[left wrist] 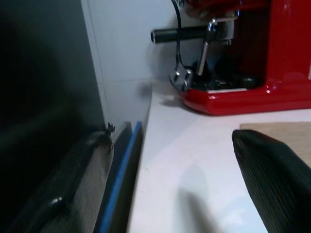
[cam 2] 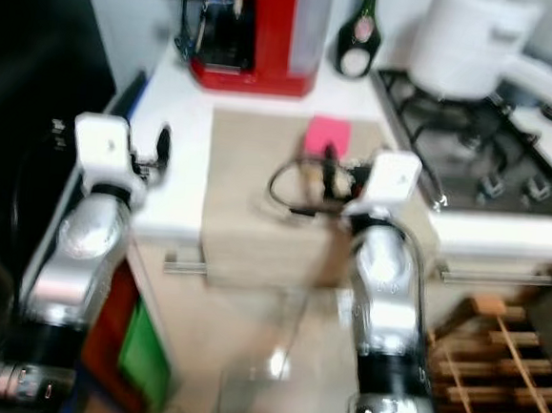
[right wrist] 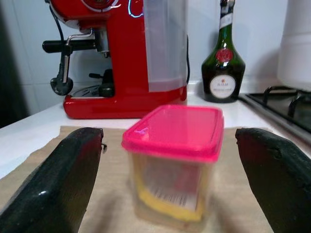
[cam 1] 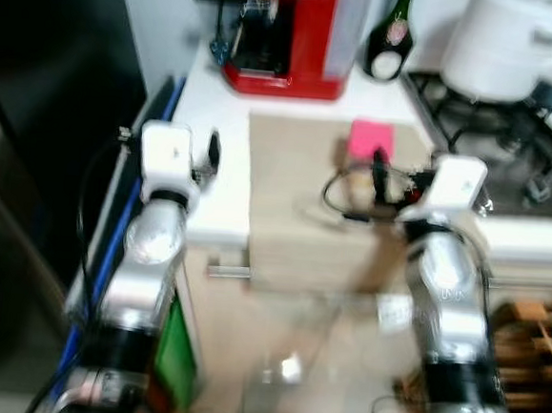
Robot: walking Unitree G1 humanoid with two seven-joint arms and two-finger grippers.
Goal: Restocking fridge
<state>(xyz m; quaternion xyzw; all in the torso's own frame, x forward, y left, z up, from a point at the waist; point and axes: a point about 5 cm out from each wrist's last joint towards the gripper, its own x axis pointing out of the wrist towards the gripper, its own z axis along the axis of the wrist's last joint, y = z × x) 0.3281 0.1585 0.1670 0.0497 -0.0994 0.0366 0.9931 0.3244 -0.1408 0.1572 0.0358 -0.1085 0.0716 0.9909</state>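
A clear container with a pink lid [right wrist: 172, 160] stands upright on a tan mat [cam 1: 295, 208] on the white counter [cam 1: 218, 97]. My right gripper [cam 1: 379, 167] is open just short of it, level with it, one black finger [right wrist: 58, 184] to each side and neither touching. Over the counter's left part hovers my left gripper [cam 1: 211, 152], open and holding nothing, close to the dark fridge side [cam 1: 32, 149]. The views from the head are blurred.
A red espresso machine [cam 1: 289, 35] and a green bottle [cam 1: 392, 39] stand at the back of the counter. A white pot [cam 1: 509, 43] sits on the gas hob [cam 1: 510, 148] to the right. A wooden rack [cam 1: 533, 342] is at the lower right.
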